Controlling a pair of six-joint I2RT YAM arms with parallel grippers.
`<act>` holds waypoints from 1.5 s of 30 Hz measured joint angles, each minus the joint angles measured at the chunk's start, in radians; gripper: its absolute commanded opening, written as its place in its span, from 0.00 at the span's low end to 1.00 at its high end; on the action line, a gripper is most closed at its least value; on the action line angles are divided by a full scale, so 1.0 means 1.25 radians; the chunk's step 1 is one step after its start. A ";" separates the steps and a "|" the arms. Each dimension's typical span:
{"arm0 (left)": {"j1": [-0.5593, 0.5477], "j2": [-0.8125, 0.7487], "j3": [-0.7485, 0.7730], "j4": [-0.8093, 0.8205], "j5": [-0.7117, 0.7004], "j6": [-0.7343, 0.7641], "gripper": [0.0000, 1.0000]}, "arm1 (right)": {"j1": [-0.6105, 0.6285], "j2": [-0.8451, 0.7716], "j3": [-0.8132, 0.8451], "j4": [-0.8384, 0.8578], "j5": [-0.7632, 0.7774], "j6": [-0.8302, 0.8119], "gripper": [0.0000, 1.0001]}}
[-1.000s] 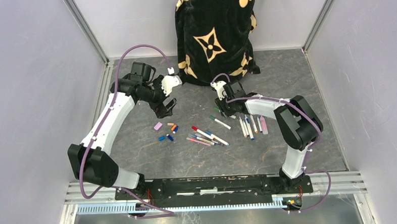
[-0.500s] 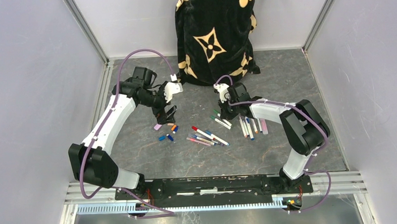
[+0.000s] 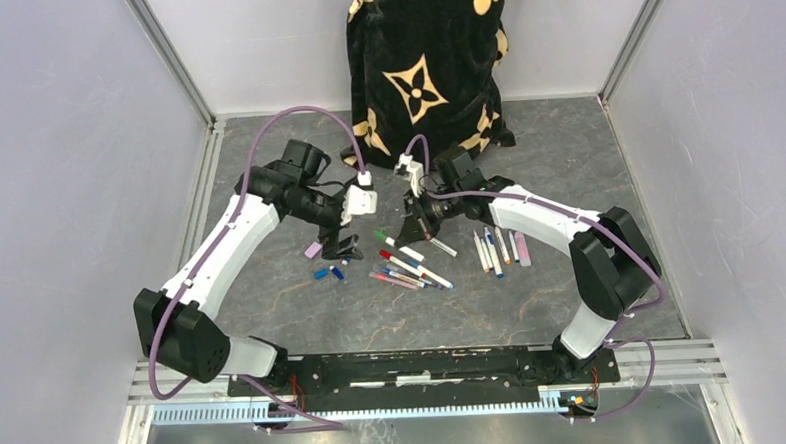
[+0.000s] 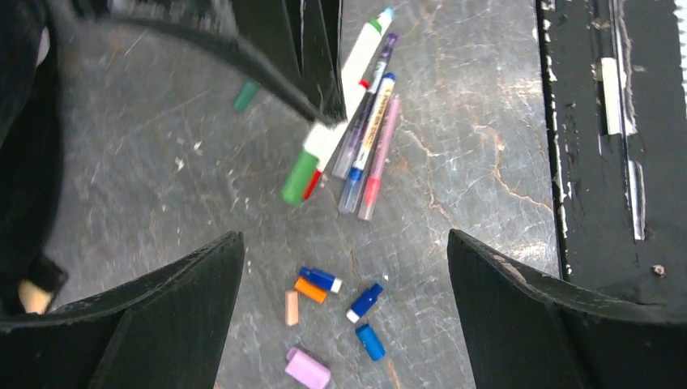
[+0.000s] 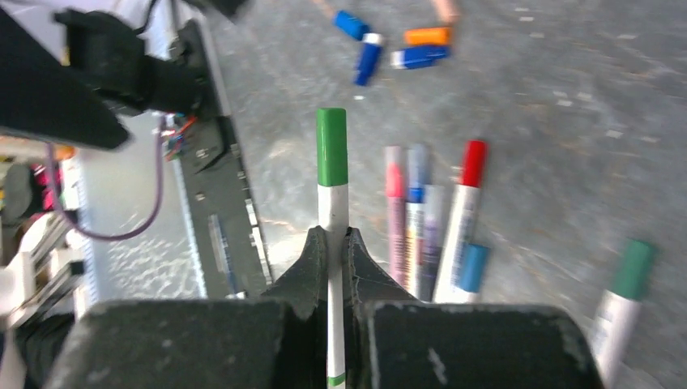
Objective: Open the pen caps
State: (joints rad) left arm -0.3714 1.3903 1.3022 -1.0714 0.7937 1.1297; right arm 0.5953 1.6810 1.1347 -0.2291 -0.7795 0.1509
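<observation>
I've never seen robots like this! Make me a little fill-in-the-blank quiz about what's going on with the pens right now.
1. The right hand is shut on a pen whose cap is ____.
2. The fingers of the left hand stand wide ____.
3. The small loose caps lie on the table beneath the ____ hand.
Missing words: green; open; left.

Loose pen caps (image 4: pixel 320 279) under left gripper (image 3: pixel 347 249); bare table (image 3: pixel 567 164) far right.
</observation>
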 measured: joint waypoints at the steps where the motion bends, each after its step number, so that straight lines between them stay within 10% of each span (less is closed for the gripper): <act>1: -0.015 0.000 -0.001 -0.001 -0.002 0.010 0.99 | 0.009 0.000 0.004 -0.002 -0.019 0.005 0.00; 12: -0.099 0.006 -0.044 0.002 -0.082 0.072 0.79 | 0.049 0.000 0.009 0.026 -0.158 0.085 0.00; 28: -0.125 0.016 -0.061 0.016 -0.112 0.081 0.04 | 0.051 0.008 0.009 0.075 -0.211 0.136 0.04; 33: -0.126 0.032 -0.061 -0.007 -0.121 0.092 0.02 | 0.054 0.026 0.009 0.085 -0.214 0.150 0.27; 38: -0.128 0.033 -0.061 -0.013 -0.128 0.092 0.02 | 0.074 0.054 0.012 0.111 -0.217 0.171 0.30; 45: -0.127 0.033 -0.061 -0.020 -0.130 0.094 0.02 | 0.089 0.078 0.022 0.143 -0.228 0.196 0.00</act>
State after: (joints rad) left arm -0.5297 1.4319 1.2255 -1.0962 0.6312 1.2472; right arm 0.7067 1.7790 1.1622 -0.0505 -1.0645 0.3954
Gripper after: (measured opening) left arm 0.159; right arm 0.102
